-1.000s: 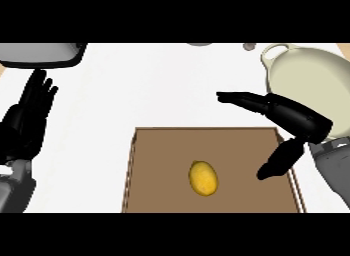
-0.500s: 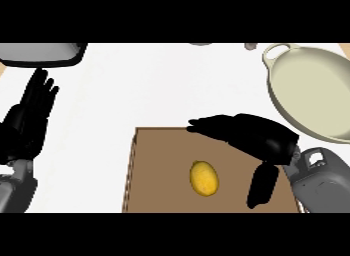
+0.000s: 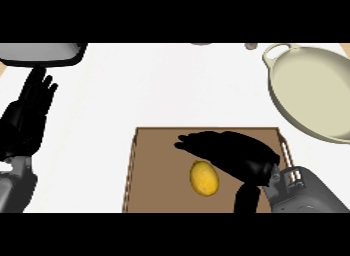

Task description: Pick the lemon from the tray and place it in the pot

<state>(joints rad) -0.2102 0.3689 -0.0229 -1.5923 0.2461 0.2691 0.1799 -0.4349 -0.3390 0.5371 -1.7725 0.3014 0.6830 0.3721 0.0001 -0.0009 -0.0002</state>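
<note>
Hovering our right hand (image 3: 233, 152) with bent fingers not touching the lemon (image 3: 204, 178) on the brown tray (image 3: 157, 165), we rest our left hand (image 3: 23, 120), fingers straight, far from the pot (image 3: 314, 92).

My right hand (image 3: 233, 152) hides part of the tray (image 3: 156, 165); the pot (image 3: 314, 92) seems cut off at the right edge.

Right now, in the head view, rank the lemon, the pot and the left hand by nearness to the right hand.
1. Lemon: on the tray, just under the right hand.
2. Pot: upper right, off the tray.
3. Left hand: far left edge, resting open.
</note>
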